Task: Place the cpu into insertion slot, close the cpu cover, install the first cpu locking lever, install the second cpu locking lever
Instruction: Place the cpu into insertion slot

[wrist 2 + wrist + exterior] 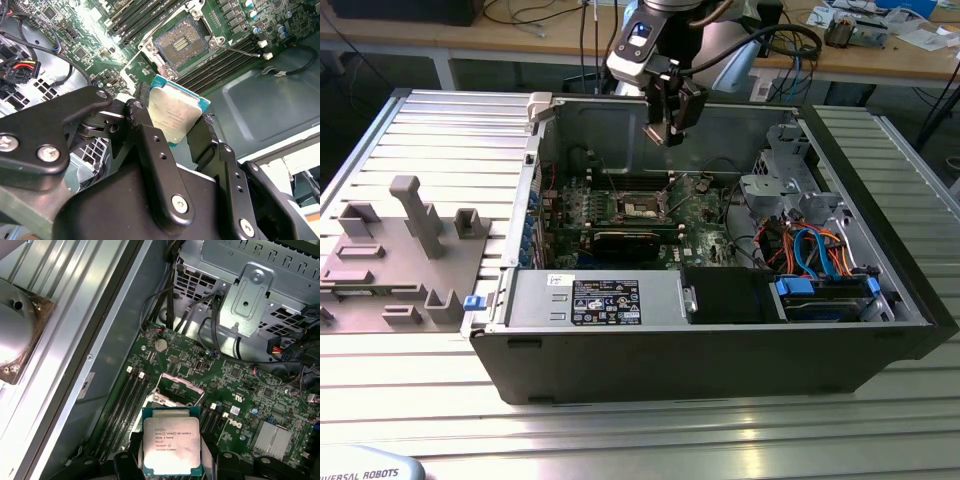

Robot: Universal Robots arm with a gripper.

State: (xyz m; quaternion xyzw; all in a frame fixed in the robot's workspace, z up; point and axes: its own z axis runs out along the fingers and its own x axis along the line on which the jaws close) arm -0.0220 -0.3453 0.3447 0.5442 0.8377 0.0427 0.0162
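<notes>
Hand (172, 120) grips the silver-topped, green-edged cpu (172, 447) by its edges above the insertion slot (182, 42).

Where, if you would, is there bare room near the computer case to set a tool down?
Bare: the ribbed table along the case's dark near wall, and beyond the case at the exterior view's right. Crowded: the grey fixture tray, the cabled drive corner.

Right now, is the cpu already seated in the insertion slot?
No, in the second wrist view the gripper holds the cpu clear of the empty insertion slot.
</notes>
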